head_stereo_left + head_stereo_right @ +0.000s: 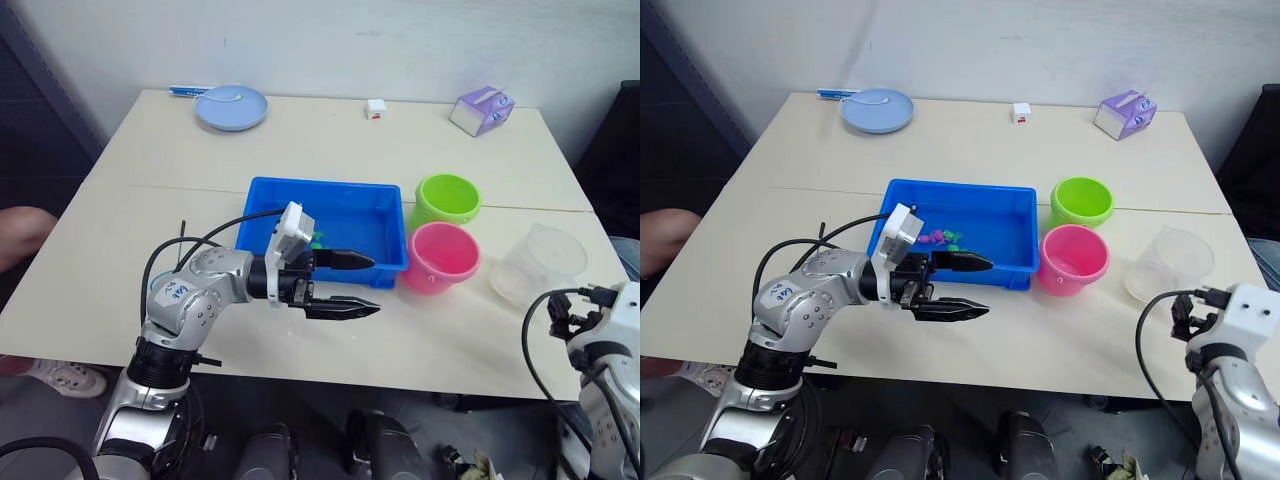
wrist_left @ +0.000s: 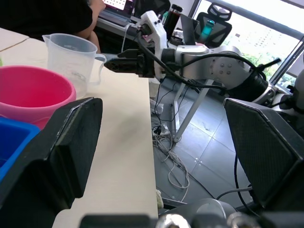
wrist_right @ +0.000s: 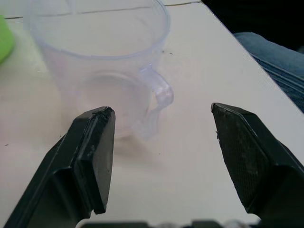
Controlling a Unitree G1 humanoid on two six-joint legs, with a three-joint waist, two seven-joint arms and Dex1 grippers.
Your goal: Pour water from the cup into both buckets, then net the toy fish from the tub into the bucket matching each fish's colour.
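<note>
On the surface's (image 1: pixel 120 200) right edge beside the pink bucket (image 1: pixel 440 256) stands the cup (image 3: pixel 102 57), handle facing the right pincer (image 3: pixel 161 142), released; best to close squarely round the handle. Left pincer (image 1: pixel 345 285) released, empty

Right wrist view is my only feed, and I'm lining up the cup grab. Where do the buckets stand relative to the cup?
Observer: The pink bucket stands just to the robot's left of the cup; the green bucket is behind the pink one, farther from the robot.
Operator: And the left pincer?
Observer: The left pincer is open at the tub's near wall, pointing toward the pink bucket.
Operator: Any fish in the tub?
Observer: Yes, pink and green toy fish lie inside, partly hidden by the left arm.
</note>
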